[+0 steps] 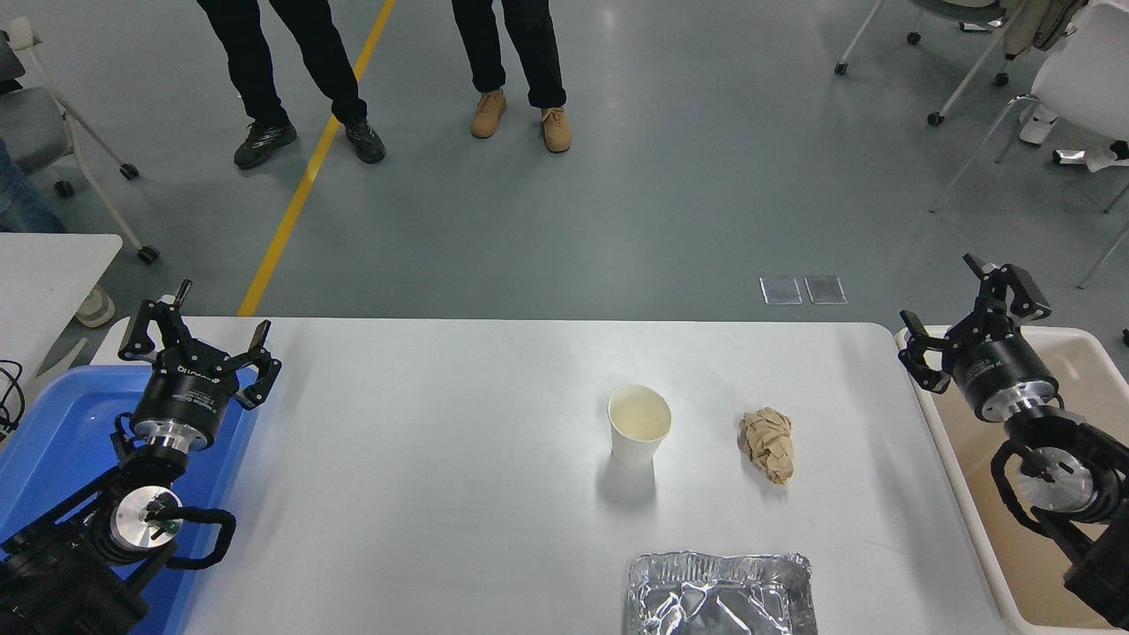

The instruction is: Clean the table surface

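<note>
The white table surface (423,459) spans the middle of the head view. On it stand an upright white paper cup (639,425), a crumpled brown paper ball (768,443) to its right, and a crinkled foil tray (719,595) at the near edge. My right gripper (976,305) hangs open and empty over the table's right end, above the beige bin, well right of the paper ball. My left gripper (196,333) is parked open over the blue bin at the far left corner.
A blue bin (53,441) sits at the table's left end and a beige bin (1080,388) at its right end. Two people's legs (520,53) stand on the floor beyond. A smaller white table (44,265) is at left; wheeled chairs at top right.
</note>
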Motion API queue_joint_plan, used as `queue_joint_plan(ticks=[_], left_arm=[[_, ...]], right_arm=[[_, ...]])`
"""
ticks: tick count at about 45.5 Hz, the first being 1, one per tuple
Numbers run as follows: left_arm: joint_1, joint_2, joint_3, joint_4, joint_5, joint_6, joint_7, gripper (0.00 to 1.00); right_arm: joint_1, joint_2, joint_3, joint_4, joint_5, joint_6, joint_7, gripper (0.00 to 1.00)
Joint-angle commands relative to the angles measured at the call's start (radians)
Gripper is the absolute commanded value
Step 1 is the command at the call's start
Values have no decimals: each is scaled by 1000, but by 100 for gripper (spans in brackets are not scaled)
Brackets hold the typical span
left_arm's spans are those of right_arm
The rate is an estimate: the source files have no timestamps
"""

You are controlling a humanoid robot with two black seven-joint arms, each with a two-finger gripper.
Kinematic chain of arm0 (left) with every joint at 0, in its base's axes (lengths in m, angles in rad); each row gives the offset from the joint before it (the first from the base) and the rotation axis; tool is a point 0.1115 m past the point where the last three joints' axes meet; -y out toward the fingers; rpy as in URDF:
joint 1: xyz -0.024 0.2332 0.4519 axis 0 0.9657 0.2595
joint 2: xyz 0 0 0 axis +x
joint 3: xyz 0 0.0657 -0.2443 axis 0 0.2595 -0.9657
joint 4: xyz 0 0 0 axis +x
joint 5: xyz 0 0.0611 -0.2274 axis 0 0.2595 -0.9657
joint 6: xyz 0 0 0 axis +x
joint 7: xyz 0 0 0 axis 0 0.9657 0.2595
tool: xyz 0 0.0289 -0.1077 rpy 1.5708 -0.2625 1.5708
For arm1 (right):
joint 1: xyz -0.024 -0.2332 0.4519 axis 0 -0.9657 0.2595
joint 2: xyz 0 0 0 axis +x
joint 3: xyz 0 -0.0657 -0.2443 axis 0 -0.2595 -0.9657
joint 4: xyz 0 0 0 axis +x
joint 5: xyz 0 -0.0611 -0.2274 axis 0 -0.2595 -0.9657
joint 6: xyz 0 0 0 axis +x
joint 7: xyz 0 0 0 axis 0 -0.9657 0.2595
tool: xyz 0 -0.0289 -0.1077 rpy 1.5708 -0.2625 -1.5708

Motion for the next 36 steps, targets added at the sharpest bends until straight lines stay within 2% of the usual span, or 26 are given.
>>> queue_joint_plan(ticks=[1, 14, 26, 36], left_arm=[[0, 0, 0, 0, 0, 0, 0, 99], [0, 0, 0, 0, 0, 0, 0, 99], [0, 0, 0, 0, 0, 0, 0, 99], [0, 0, 1, 0, 0, 0, 0, 99]], right_arm=[[2, -26, -26, 7, 0, 1, 0, 99], [87, -144, -261, 27, 25, 1, -3, 99], [151, -268, -402, 125, 21, 17, -6, 99], [298, -328, -652, 155, 9, 18, -8, 99]])
